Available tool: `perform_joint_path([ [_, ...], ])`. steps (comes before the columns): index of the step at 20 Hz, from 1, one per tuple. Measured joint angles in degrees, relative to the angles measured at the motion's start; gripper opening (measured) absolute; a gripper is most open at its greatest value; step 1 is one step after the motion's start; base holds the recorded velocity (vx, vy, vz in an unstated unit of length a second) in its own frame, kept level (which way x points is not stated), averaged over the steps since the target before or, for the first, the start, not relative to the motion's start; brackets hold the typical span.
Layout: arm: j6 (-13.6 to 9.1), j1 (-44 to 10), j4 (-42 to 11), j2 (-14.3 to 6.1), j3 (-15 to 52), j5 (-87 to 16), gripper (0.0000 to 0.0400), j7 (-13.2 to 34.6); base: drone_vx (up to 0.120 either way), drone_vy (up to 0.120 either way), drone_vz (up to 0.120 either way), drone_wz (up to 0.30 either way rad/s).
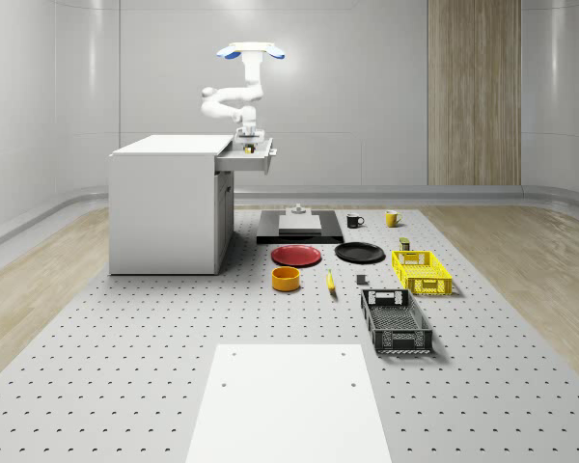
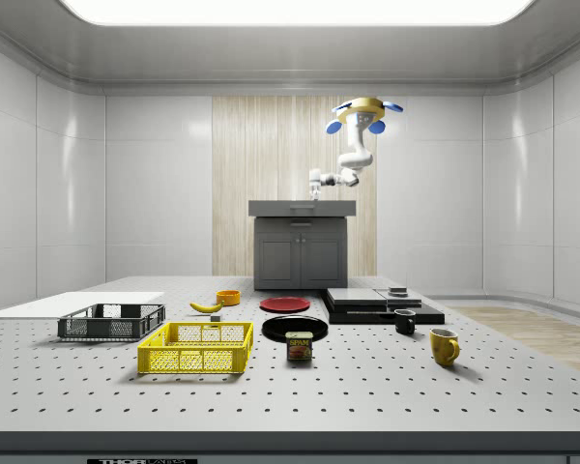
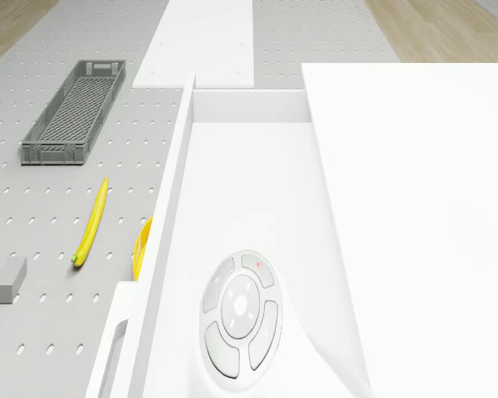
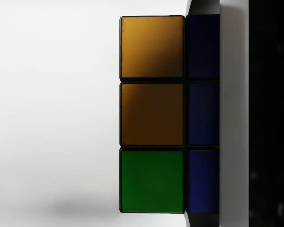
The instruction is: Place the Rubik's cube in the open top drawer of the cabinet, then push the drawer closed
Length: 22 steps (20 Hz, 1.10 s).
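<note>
While the drone (image 1: pixel 250 50) hovers above the open drawer (image 1: pixel 256 160), the jaws clamp the Rubik's cube (image 4: pixel 152 113).

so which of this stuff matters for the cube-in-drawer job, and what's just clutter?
Job:
Rubik's cube, close under the wrist camera
open top drawer of the cabinet
gripper, over the drawer; drone hovers above

Clutter:
red plate
black plate
orange bowl
banana
yellow crate
grey crate
two mugs

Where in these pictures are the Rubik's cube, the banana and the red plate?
Rubik's cube (image 4: pixel 152 178): wrist view, on its green square.
Banana (image 3: pixel 92 222): drone view, middle of its yellow peel.
Red plate (image 1: pixel 296 255): whole-scene view, centre of its face.
</note>
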Motion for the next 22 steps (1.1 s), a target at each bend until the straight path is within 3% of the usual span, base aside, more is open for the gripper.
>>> perform_joint_path([
  [5, -0.38, 0.2, 0.26, 0.75, -0.64, -0.82, 0.0382, -0.27, 0.0, 0.0, 0.0, 0.0],
  [14, -3.88, 2.41, -2.77, 1.06, 5.09, 4.21, 0.0398, -0.7, 0.0, 0.0, 0.0, 0.0],
  [18, -5.62, 3.33, -4.2, 1.17, 8.76, 7.59, 0.0399, -0.76, -0.01, 0.02, 0.11, 0.0],
  [22, -6.82, 3.83, -5.09, 1.27, 11.59, 10.24, 0.04, -0.73, -0.12, 0.12, 0.12, 0.0],
])
